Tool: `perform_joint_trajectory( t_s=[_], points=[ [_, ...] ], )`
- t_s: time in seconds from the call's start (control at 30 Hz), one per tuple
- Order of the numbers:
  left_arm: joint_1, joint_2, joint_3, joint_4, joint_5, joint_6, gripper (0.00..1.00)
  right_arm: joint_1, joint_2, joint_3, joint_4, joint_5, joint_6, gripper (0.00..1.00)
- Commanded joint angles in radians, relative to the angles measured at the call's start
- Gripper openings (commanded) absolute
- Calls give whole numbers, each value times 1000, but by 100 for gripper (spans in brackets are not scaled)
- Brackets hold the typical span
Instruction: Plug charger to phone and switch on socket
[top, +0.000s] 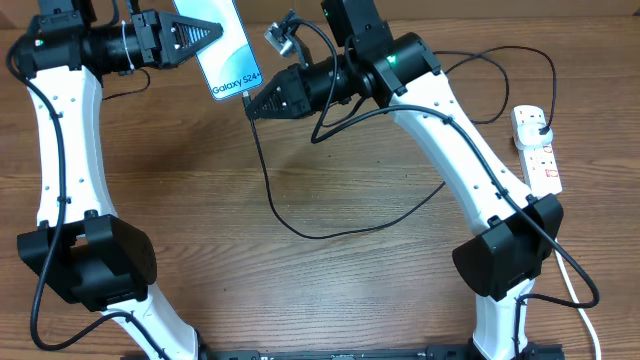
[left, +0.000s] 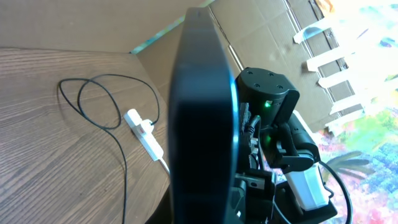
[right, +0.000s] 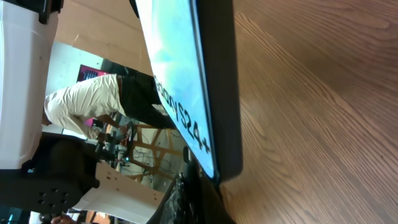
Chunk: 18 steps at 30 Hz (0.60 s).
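overhead shows the left gripper clamped on the phone, and the right gripper pinching the tip of the charger just at the phone's bottom edge. plugging in looks the step in hand, and the next move calls for a straight push into the port. the socket waits well away from the phone.

**Even room light overhead, blur and glare up close**

Seen from overhead, the wooden table is evenly lit and sharp, with only faint, soft-edged shadows. The phone screen glows pale blue and is the brightest patch. In the left wrist view, the phone's dark back fills the centre out of focus, and the upper right background is washed out. In the right wrist view, the screen glares almost white, while the wood grain stays clear.
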Motion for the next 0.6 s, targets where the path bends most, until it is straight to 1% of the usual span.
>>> perform_joint_trajectory(
  t_s=[0.0,0.33,0.57],
  points=[
    [-29,-10,10,-2,48,27,4,18,2,0,11,9,-7,4],
    [-29,-10,10,-2,48,27,4,-11,2,0,5,6,-7,4],
    [-29,-10,10,9,49,27,4,-35,2,0,2,-38,-8,4]
  ],
)
